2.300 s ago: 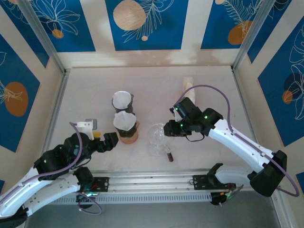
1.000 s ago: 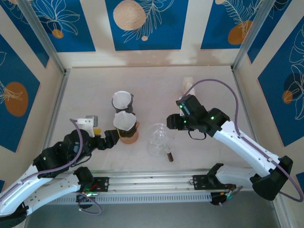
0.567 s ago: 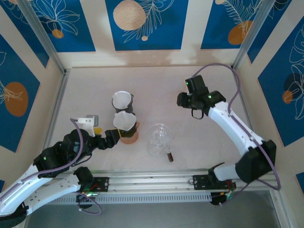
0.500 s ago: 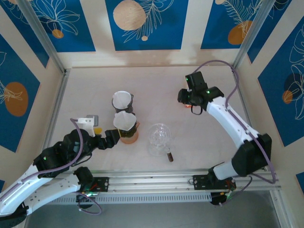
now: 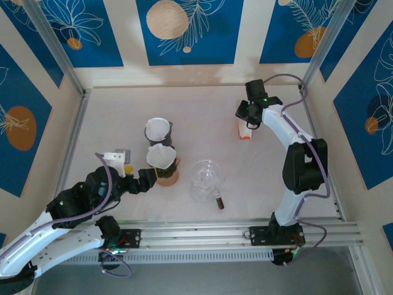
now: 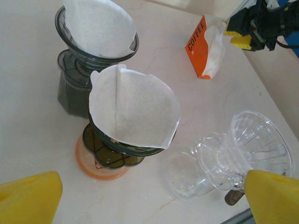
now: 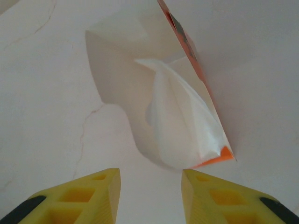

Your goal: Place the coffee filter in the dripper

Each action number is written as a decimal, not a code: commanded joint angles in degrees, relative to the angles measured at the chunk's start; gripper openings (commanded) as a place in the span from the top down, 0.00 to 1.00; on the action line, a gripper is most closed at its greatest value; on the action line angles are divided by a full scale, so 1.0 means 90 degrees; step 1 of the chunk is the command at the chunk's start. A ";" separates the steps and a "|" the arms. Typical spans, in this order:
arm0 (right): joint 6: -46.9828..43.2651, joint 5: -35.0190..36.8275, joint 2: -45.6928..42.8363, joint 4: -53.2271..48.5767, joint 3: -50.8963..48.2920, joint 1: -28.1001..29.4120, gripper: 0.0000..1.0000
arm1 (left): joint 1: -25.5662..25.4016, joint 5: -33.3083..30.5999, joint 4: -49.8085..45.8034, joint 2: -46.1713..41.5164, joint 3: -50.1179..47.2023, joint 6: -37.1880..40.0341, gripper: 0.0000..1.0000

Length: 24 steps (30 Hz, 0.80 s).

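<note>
Right gripper [image 5: 245, 120] is at the far right of the bench [image 5: 123, 117], pointing at the orange filter pack [image 5: 244, 130]. In the right wrist view its jaws are open at a medium gap with nothing between them, just short of the pack's open mouth, where white paper filters [image 7: 180, 116] stick out. The pack stands upright on the bench. Left gripper [image 5: 146, 182] is near the left front, jaws wide and empty, facing the orange-based dripper [image 5: 163, 165], which has a paper filter in it. The dark dripper [image 5: 158, 131] just behind it also has a filter in it. The clear dripper [image 5: 206, 178] is to the right of those two and well apart from the pack. It has no filter and stands upright on its base. A small brown item [image 5: 219, 201] lies just beside it on the near side; too small to identify.
</note>
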 commanded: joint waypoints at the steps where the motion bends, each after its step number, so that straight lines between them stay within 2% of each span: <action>1: 0.0422 -0.0188 0.0116 0.0205 0.0266 -0.0039 0.60 | 0.0065 -0.0035 0.0106 -0.0001 0.0023 0.0217 0.00; 9: 0.0929 -0.0241 0.0411 0.0301 0.0408 -0.0224 0.61 | 0.0065 -0.0147 0.0073 -0.0032 0.0023 0.0291 0.00; 22: 0.0940 -0.0497 0.0994 0.0225 0.0820 -0.0285 0.62 | 0.0065 -0.0238 0.0060 -0.0030 0.0005 0.0321 0.00; 24: 0.0932 -0.0461 0.1035 0.0225 0.0820 -0.0295 0.64 | 0.0065 -0.0242 0.0063 -0.0028 0.0000 0.0318 0.00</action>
